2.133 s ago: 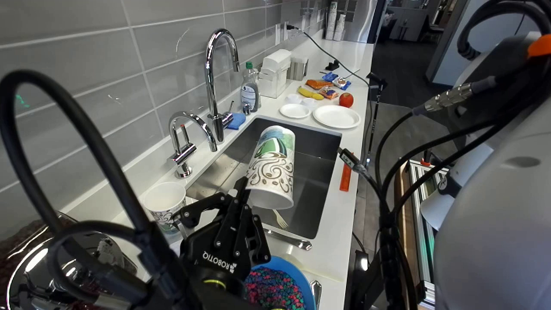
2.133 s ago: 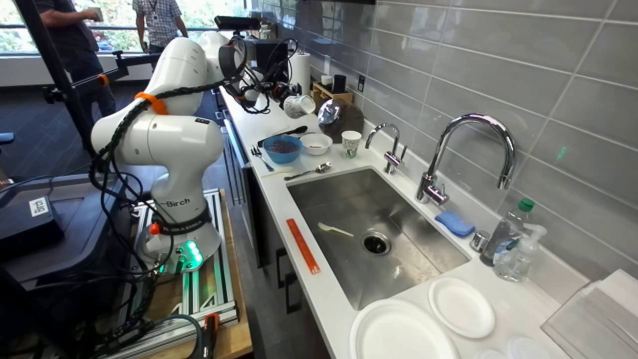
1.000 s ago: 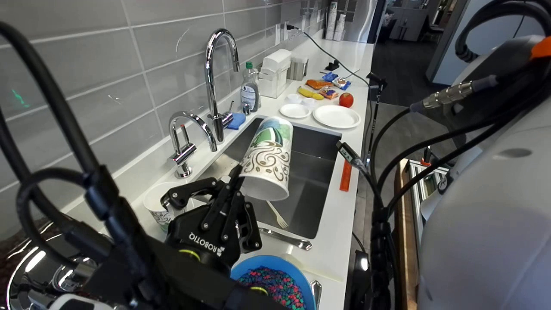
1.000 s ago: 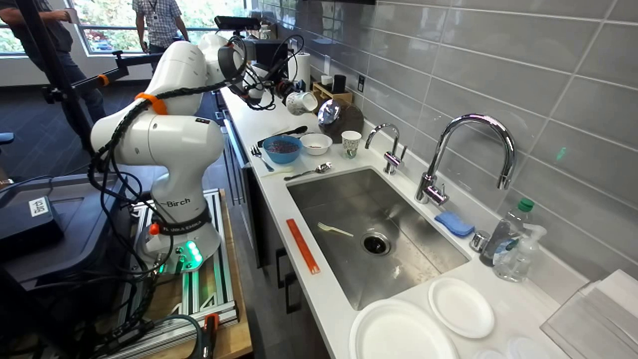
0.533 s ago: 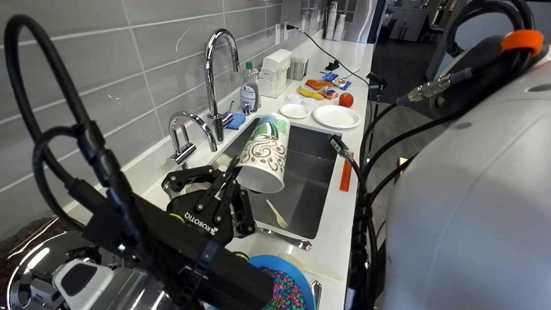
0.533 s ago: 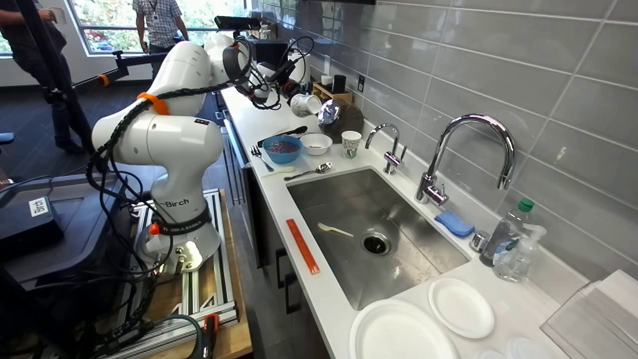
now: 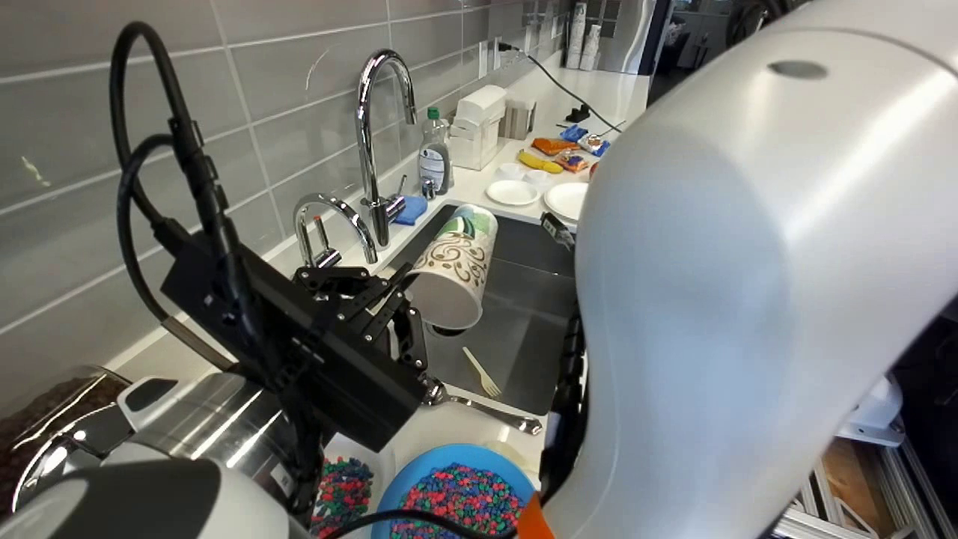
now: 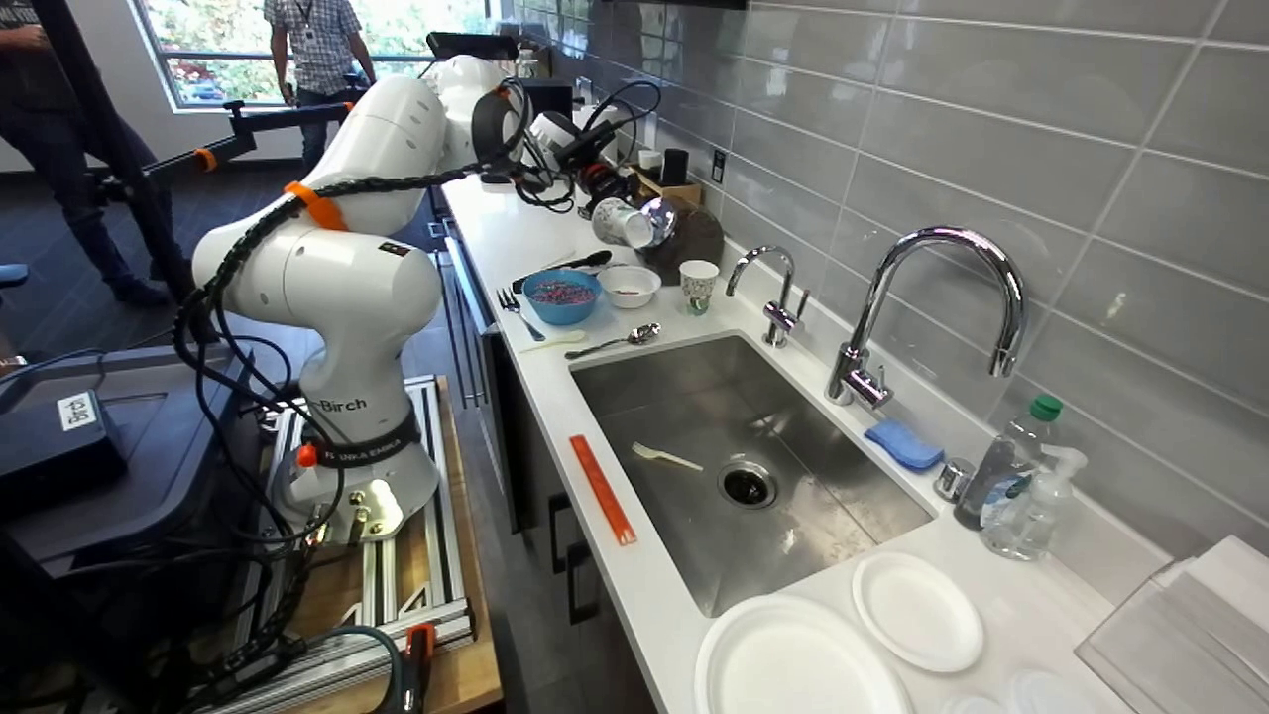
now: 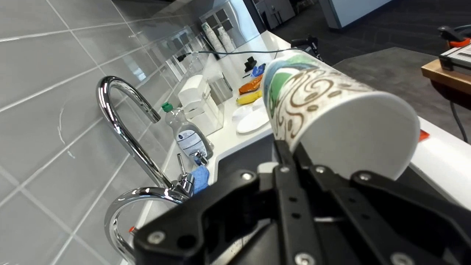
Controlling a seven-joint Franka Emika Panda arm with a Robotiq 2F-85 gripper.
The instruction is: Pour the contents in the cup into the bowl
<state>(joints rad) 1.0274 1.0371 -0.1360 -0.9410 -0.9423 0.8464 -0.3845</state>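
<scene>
One paper cup (image 7: pixel 454 262) in my claw (image 9: pixel 293 151), held by the lip: jaws clamped on the wall, one outside, one just inside the mouth. Cup sits just past the claw's tips, off to their right in the wrist view, tipped well over, mouth facing back toward the claw. Inside looks bare white as far as I can see; far end's hard to make out. Pour's prob. done, or v. nearly, by the look of it.

Lower than the claw: blue bowl (image 8: pixel 562 315) & white bowl (image 8: pixel 642 299), both w/ coloured bits (image 7: pixel 468 494) in. Can't tell which is meant, nor if the claw hangs straight over either. Second cup (image 8: pixel 697 288), similar print, stands upright, also lower than the claw, near the small tap (image 8: pixel 780 322).

Handling: prob. thin paper, so v. light, esp. w/ nothing in it, & the wall will give. Dry paper shouldn't slip much, but w/ only a lip pinch it cd swing if I twist fast, & extra squeeze cd crease it. Rolled rim's likely the stiffest bit, so that's where I'd take hold again, a bit deeper. Next I'd right it slowly, then set it down.
</scene>
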